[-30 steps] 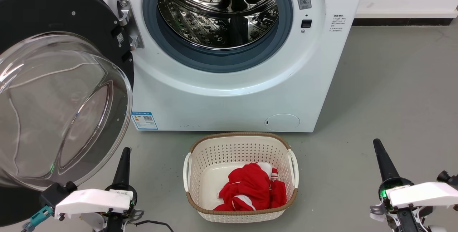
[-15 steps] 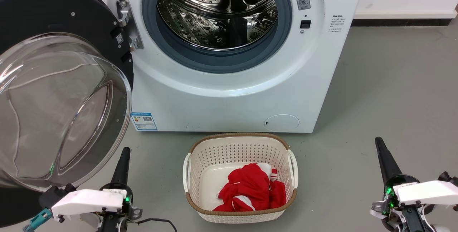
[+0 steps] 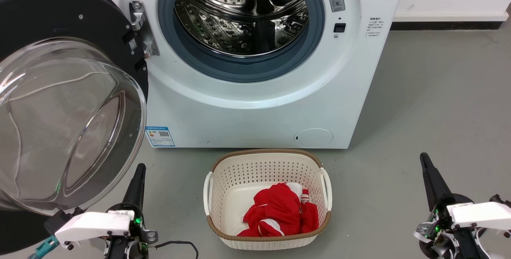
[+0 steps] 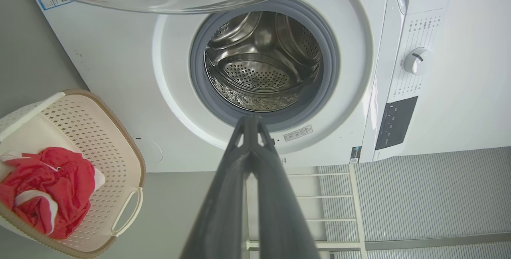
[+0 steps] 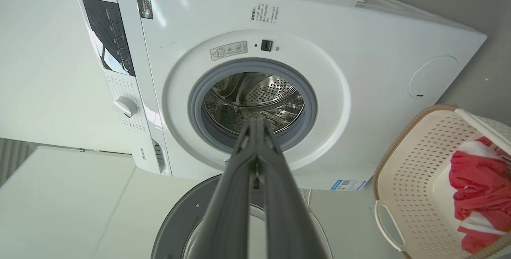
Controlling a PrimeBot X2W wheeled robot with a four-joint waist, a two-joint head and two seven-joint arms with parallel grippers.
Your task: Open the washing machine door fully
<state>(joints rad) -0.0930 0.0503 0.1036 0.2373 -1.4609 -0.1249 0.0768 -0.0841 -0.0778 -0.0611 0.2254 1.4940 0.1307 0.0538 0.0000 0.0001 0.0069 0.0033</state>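
Washing machine door [image 3: 68, 103] swung wide open at 9 o'clock of steel drum [image 3: 243, 15], hinged to washing machine [image 3: 259, 107]; unchanged since a second ago. Left gripper [image 3: 140, 168] at 7 o'clock near door's lower rim, fingers pressed together, empty; its wrist has turned slightly. Right gripper [image 3: 423, 157] at 5 o'clock, fingers also together, empty, drifted slightly right. Laundry basket [image 3: 267, 154] with red garment [image 3: 279, 211] at 6 o'clock, unmoved.

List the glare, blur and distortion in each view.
Head view: sharp, evenly lit; pale reflections streak the glass of the washing machine door, and the steel drum glints. Left wrist view: wide-angle bends the washing machine; the left fingers blurred. Right wrist view: same bending, sheen on its front, right fingers blurred.
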